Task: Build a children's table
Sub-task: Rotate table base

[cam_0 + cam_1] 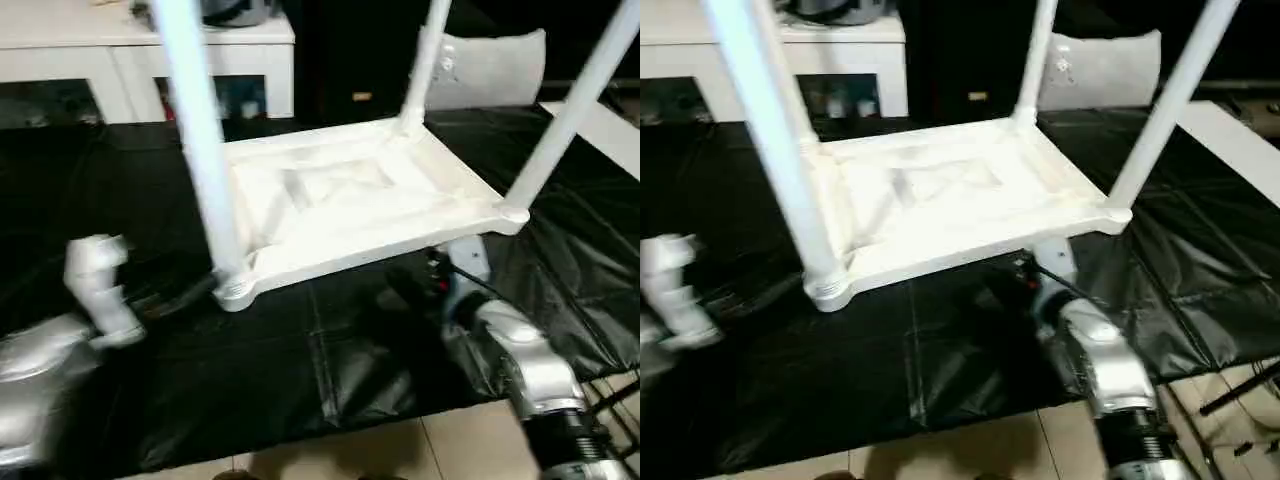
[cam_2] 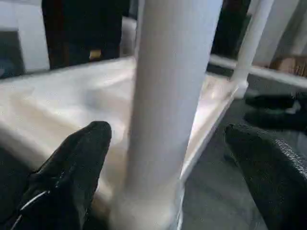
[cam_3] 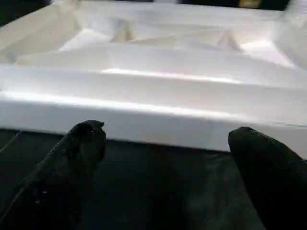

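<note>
white children's table lies upside down, legs up; both grippers' fingers spread.

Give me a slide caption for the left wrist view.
Open left gripper facing a white leg seated in the upturned children's table.

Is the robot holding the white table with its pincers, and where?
Nothing is held. The left pincer stands open in front of a leg of the upside-down table; the right pincer is open before its edge.
</note>
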Available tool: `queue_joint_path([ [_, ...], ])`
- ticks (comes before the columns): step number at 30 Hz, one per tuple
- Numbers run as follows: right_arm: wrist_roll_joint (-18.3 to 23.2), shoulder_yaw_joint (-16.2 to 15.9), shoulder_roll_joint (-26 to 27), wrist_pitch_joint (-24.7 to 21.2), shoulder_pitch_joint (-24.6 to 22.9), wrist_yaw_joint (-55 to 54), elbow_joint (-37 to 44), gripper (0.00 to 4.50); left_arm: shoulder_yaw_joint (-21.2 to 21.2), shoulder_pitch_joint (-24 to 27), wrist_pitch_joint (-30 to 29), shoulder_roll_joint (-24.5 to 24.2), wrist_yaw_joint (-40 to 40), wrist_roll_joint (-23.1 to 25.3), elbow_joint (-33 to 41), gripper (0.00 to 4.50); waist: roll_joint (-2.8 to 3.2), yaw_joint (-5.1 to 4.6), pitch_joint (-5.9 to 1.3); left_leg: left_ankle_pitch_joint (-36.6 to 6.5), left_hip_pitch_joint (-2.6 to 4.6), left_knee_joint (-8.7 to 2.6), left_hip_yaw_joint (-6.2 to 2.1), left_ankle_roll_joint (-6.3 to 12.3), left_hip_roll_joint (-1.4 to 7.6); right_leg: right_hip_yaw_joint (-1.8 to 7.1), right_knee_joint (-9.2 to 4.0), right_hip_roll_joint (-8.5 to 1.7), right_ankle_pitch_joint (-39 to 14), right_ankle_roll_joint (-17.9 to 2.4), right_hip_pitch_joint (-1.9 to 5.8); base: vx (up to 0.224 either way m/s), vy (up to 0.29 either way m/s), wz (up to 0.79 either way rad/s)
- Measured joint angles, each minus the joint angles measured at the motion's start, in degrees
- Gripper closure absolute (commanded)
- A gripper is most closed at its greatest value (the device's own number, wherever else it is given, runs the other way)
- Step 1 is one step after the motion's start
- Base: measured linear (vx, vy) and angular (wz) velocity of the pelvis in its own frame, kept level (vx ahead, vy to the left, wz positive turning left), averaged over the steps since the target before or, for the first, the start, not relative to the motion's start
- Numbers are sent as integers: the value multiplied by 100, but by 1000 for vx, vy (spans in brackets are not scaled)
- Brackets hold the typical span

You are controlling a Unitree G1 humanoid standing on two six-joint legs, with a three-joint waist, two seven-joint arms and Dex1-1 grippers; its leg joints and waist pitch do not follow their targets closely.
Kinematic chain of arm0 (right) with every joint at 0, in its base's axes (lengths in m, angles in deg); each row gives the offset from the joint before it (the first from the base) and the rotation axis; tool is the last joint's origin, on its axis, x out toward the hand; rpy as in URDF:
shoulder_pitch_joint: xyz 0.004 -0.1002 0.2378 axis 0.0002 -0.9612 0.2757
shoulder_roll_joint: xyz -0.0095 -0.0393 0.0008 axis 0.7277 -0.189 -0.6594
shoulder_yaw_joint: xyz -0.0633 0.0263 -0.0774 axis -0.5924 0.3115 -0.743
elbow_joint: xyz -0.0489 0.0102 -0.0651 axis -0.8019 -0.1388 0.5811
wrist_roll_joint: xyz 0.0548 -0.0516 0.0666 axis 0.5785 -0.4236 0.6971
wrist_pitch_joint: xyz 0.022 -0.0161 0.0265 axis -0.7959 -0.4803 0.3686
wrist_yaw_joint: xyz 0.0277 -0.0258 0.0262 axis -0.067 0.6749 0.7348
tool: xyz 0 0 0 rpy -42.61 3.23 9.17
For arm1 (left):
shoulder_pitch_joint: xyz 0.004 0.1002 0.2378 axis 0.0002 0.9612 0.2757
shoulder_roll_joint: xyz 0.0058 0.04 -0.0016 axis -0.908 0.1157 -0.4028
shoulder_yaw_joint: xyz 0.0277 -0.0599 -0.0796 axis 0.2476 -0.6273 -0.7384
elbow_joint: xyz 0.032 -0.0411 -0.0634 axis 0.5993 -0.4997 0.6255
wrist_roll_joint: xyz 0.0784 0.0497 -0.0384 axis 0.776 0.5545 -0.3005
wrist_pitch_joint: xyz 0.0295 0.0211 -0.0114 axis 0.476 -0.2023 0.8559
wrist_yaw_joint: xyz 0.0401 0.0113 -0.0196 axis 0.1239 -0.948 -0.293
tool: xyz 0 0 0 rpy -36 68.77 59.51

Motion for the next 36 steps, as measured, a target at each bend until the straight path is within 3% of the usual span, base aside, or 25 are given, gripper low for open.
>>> queue_joint_path([
  [2, -8, 52, -129, 3, 27, 16, -1, 0, 56, -83, -32, -1, -10, 12, 38, 3, 7, -27, -2, 0, 4, -1, -1, 0, 1, -1, 6, 2, 2, 1, 0, 0, 0, 0],
  [7, -124, 101, -248, -42, -33, 13, 8, 0, 162, -256, -97, 16, 32, 220, -81, 3, 140, -63, -3, 0, 0, -4, -4, 0, 2, -3, 14, 7, 9, -16, -7, 0, 0, 0],
  [11, -241, 70, -378, -275, -66, -110, -15, 0, 306, -508, -247, 142, 29, 243, -138, 3, 162, -21, 5, 0, -7, -4, -4, 0, 0, -3, 18, 3, 1, -20, -10, 0, 0, 0],
  [19, -461, 170, -627, -399, 532, -321, -606, 0, 637, -1017, -435, 232, 391, 213, -187, 3, 146, -99, 5, 1, -6, 6, -1, 1, 1, -3, 32, 2, 3, -23, -13, 0, 0, 0],
  [22, -514, 180, -600, -467, 843, -413, -956, 0, 697, -1203, -705, 98, 790, 20, -172, 3, 46, -140, 16, 4, -3, 7, -1, -3, 6, -9, 54, 5, -20, -4, -18, 0, 0, 0],
  [26, -618, 87, -468, -349, 1196, -376, -1588, 0, 728, -1302, -1338, -280, 1264, -489, 194, 3, -8, -175, 56, 6, -15, 14, 1, -6, 4, -1, 53, 4, 1, -38, -33, 0, 0, 0],
  [30, -682, 24, -372, -287, 1333, -339, -2017, 0, 739, -1492, -1777, -143, 1326, -918, 661, 3, 6, -159, 72, 1, -41, 13, 5, 0, -1, 1, 43, -2, -1, -41, -46, 0, 0, 0],
  [36, -712, 61, -228, -75, 1456, -354, -2397, 0, 839, -1478, -1973, 62, 1129, -942, 860, 3, 22, -164, 82, 3, -45, 13, 4, -1, 5, -3, 50, 2, 0, -47, -58, 0, 0, 0],
])
